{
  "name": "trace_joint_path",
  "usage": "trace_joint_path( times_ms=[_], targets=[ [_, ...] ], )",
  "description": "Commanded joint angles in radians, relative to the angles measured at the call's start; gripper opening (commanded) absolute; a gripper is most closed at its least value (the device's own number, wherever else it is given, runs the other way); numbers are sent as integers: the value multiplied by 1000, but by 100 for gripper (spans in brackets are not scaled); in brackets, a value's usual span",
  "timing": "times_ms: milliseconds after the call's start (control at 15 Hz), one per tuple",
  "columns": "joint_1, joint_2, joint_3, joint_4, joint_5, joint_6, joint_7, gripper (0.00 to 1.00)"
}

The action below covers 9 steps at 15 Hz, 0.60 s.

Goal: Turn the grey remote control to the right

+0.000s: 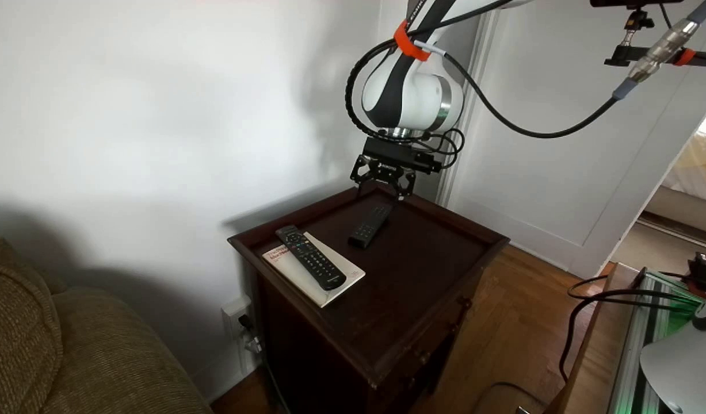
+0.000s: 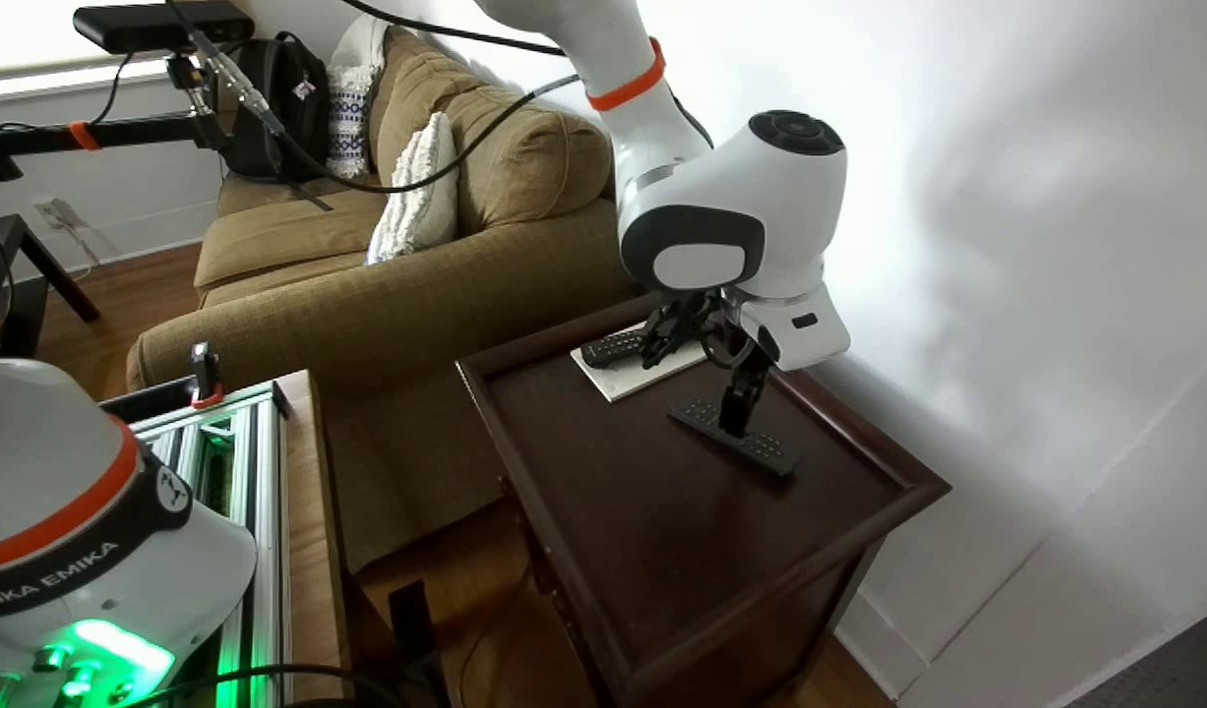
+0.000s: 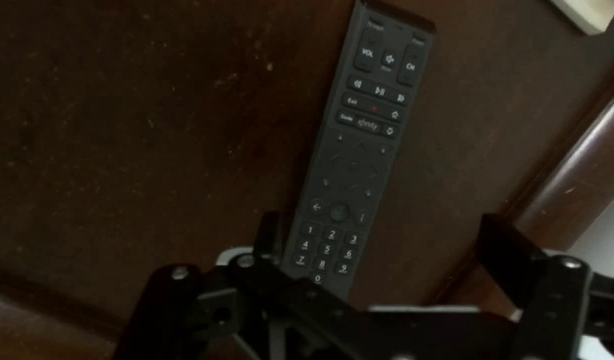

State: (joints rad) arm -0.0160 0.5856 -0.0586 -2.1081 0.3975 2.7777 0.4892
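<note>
The grey remote control (image 1: 370, 226) lies flat on the dark wooden side table (image 1: 433, 253). In an exterior view (image 2: 768, 454) a finger hides part of its middle. In the wrist view the remote (image 3: 362, 160) runs aslant, its number-key end partly hidden by the gripper. My gripper (image 3: 379, 227) is open and empty. In the wrist view one finger shows beside the remote's left edge; the other is well off to its right. In the exterior views the gripper (image 1: 380, 193) (image 2: 694, 390) hangs over the table's wall side. Whether a finger touches the remote, I cannot tell.
A longer black remote (image 1: 312, 259) (image 2: 611, 347) lies on a pale book (image 1: 342, 273) near the sofa side. The book's corner (image 3: 589, 15) shows in the wrist view. The table has a raised rim (image 2: 839, 428). A white wall (image 1: 157, 115) and brown sofa (image 2: 416, 315) stand close by.
</note>
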Motion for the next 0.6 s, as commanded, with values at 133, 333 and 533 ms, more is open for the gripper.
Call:
trace_joint_path(
  times_ms=[133,333,533],
  targets=[
    [-37,-46,5,-3,-109,-153,-213,100],
    [-32,-19,4,21,-176,-190,-301,100],
    [-21,-6,3,24,-250,-196,-382,100]
  ],
)
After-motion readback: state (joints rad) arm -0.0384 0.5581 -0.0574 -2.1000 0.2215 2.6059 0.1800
